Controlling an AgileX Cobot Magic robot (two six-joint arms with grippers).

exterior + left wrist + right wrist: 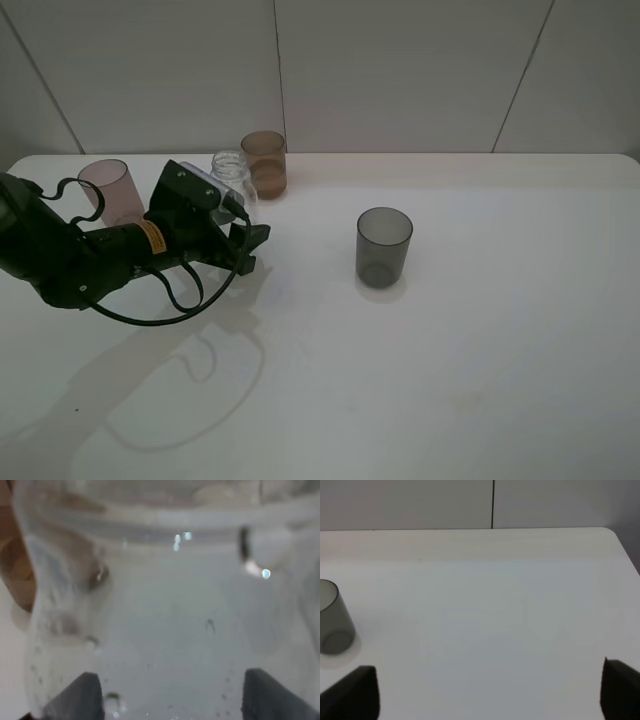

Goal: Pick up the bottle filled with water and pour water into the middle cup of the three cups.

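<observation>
The clear bottle (231, 178) stands upright at the back left, just left of the amber-brown middle cup (265, 163). My left gripper (250, 246) reaches in from the left with one finger on each side of the bottle's lower body, and it looks shut on it. In the left wrist view the bottle (170, 615) fills the frame between my two fingertips (75, 700), with an amber patch of the cup (17, 580) at the edge. The pinkish-mauve cup (110, 190) is at far left. The smoky-grey cup (384, 247) stands right of centre. My right gripper (485, 695) is open and empty.
The white table (480, 360) runs to a wall of pale panels at the back. The left arm's black cable loops over the table in front of it (170, 300). The grey cup also shows in the right wrist view (332, 617).
</observation>
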